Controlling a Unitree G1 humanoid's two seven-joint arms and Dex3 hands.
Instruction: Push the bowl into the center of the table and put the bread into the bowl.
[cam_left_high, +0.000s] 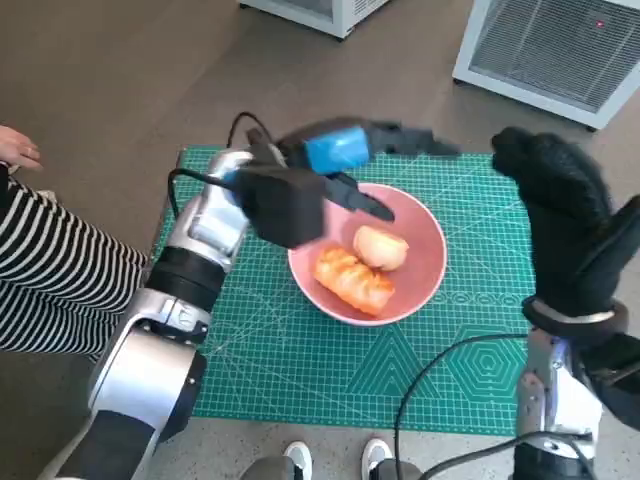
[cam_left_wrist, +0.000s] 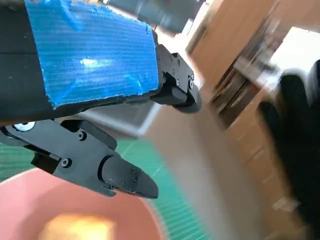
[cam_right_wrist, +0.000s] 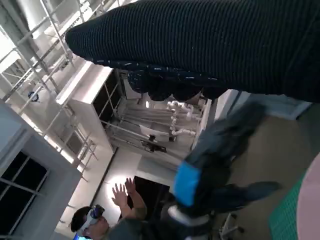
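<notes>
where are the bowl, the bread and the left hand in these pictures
bowl (cam_left_high: 425, 262): head view, bare pink inner wall on its right side.
bread (cam_left_high: 354, 279): head view, middle of the browned piece lying in the bowl.
left hand (cam_left_high: 337, 150): head view, blue-taped back, above the bowl's far rim.

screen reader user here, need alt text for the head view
A pink bowl holding two pieces of bread sits on a green cutting mat. The blue-taped left hand hovers over the bowl's far rim, empty; the gloved right hand is raised at the right.
</notes>
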